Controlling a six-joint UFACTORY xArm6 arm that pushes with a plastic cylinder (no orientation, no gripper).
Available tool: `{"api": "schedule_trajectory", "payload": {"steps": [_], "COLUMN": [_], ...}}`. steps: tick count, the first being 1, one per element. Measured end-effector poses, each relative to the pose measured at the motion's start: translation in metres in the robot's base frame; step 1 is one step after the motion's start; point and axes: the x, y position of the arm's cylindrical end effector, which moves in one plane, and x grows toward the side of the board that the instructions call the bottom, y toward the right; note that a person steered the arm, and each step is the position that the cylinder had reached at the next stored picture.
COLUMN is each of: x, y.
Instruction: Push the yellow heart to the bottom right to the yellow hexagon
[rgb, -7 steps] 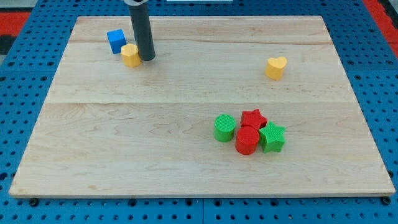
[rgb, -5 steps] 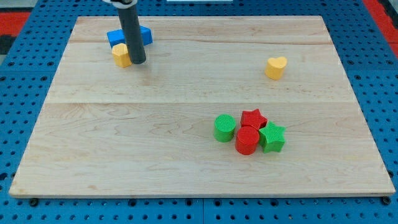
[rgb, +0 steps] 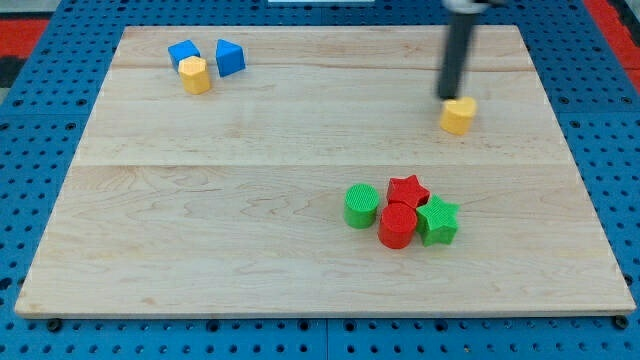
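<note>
The yellow heart (rgb: 458, 116) lies on the wooden board (rgb: 250, 200) at the view's upper right. My tip (rgb: 449, 97) rests against the heart's upper left side; the dark rod rises from there out of the view's top. The yellow hexagon (rgb: 195, 75) sits at the view's upper left, touching a blue block (rgb: 183, 53) above it, with a second blue block (rgb: 230, 57) just to its upper right.
A cluster sits right of the board's centre: a green cylinder (rgb: 361, 206), a red star (rgb: 407, 191), a red cylinder (rgb: 397, 226) and a green star (rgb: 438, 221), all close together. Blue pegboard surrounds the board.
My tip has jumped from beside the yellow hexagon at the upper left to the yellow heart at the upper right. The heart has shifted slightly down and right. The hexagon moved a little up.
</note>
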Motion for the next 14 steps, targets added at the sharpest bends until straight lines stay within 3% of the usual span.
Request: {"api": "schedule_trajectory", "payload": {"steps": [1, 2, 4, 6, 7, 8, 10, 12, 14], "x": [0.007, 0.049, 0.016, 0.02, 0.05, 0.05, 0.094, 0.064, 0.061], "y": [0.077, 0.071, -0.097, 0.047, 0.031, -0.045, -0.138, -0.222, -0.3]}}
